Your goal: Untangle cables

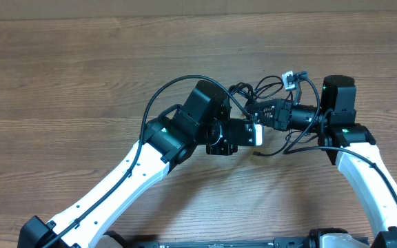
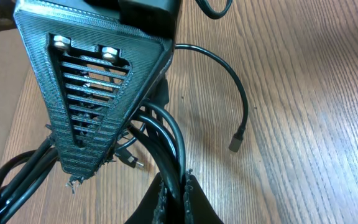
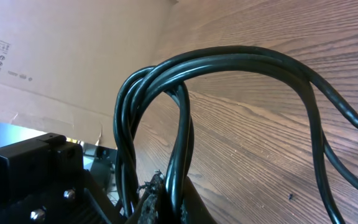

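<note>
The cables are a knot of thin black cords between the two arms at the table's middle. My left gripper is shut on a few strands, which run up out of its fingertips. One loose end with a small plug lies on the wood to the right. My right gripper is shut on a looped bunch of cords that arches over the table from its fingers. The two grippers sit very close, the right one's ribbed finger just above the left's.
My right arm's white wrist camera sticks out at the bundle's far right. Beyond the table's far edge stands a cardboard box. Bare wooden tabletop lies all around the arms.
</note>
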Robot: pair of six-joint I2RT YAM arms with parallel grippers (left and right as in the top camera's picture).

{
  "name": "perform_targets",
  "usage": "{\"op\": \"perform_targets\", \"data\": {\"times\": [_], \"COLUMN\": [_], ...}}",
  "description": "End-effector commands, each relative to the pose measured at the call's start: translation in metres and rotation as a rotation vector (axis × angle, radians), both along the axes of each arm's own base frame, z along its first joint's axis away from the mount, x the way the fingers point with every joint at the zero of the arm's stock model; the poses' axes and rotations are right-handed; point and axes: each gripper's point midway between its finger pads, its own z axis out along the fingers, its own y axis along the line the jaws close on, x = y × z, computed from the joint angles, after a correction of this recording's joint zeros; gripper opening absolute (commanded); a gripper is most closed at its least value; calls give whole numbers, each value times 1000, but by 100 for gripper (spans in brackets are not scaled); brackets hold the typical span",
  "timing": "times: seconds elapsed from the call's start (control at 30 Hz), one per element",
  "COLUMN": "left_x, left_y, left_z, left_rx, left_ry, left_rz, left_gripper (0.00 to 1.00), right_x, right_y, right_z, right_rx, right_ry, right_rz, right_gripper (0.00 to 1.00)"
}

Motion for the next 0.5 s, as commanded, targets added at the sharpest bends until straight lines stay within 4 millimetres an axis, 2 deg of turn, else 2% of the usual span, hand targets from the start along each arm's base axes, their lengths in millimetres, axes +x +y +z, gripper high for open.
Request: {"op": "perform_targets", "data": {"times": [0.0,0.47], "left_x": [-2,-2], "left_y": [-3,-3], "left_z": [24,25], "left_rx": [-61,-70], "left_ry": [-39,-26], "left_rz": [-9,0], "left_gripper": [4,4], "right_x": [6,5], "right_y": [-2,-2], "right_z": [8,7], "right_rx": [-25,-32], "right_ry": [-56,-68], "right_rz": [-7,0], "right_gripper": [4,4]}}
